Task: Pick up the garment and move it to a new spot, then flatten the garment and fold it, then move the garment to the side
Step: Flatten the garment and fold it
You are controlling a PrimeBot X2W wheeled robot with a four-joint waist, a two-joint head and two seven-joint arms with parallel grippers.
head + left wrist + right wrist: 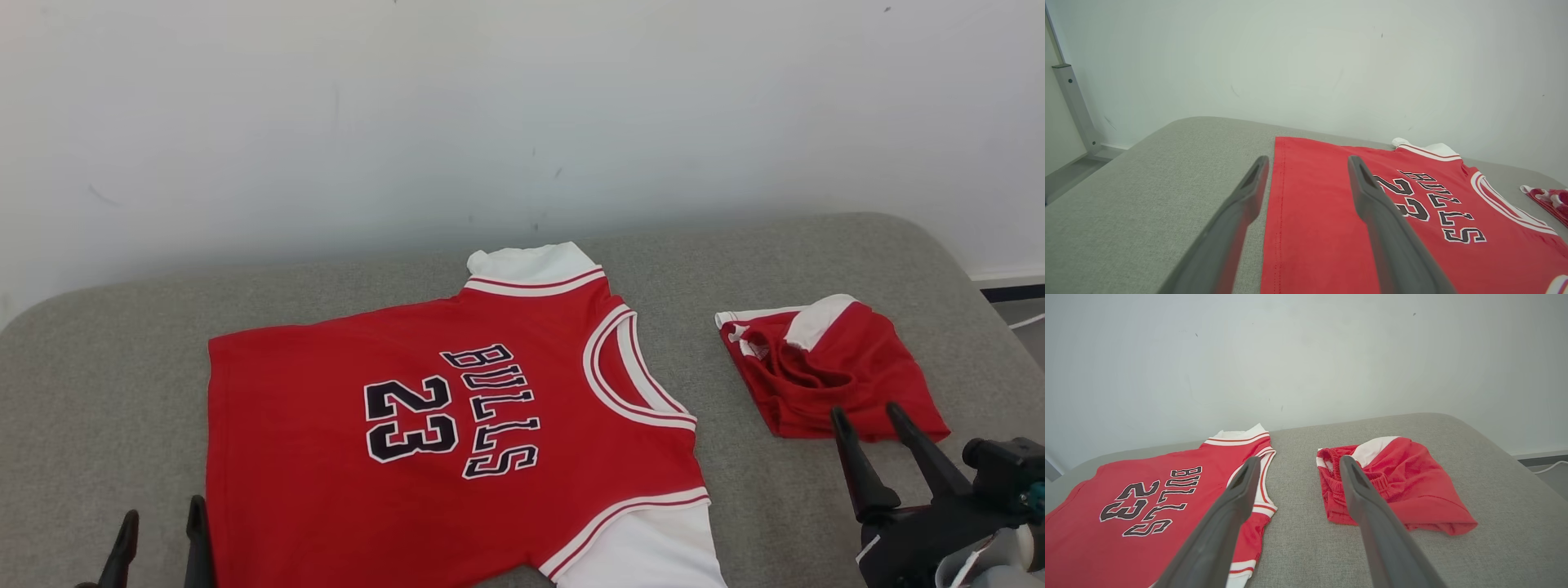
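A red "BULLS 23" jersey (457, 441) with white sleeves lies spread flat on the grey padded table (106, 359), its neck toward the right. The jersey (1331, 228) runs under my left gripper (1308, 163), which hovers open over its hem edge. In the head view my left gripper (162, 516) sits at the lower left beside the hem. My right gripper (867, 412) is open at the lower right, empty. In its own view the right gripper (1298, 463) hangs above bare table between the jersey (1147, 510) and the shorts.
Folded red shorts (833, 371) with white trim lie at the table's right, also seen as red shorts (1400, 490) just right of my right gripper. A white wall (522, 114) stands behind the table. A metal frame leg (1073, 106) rises at the far left.
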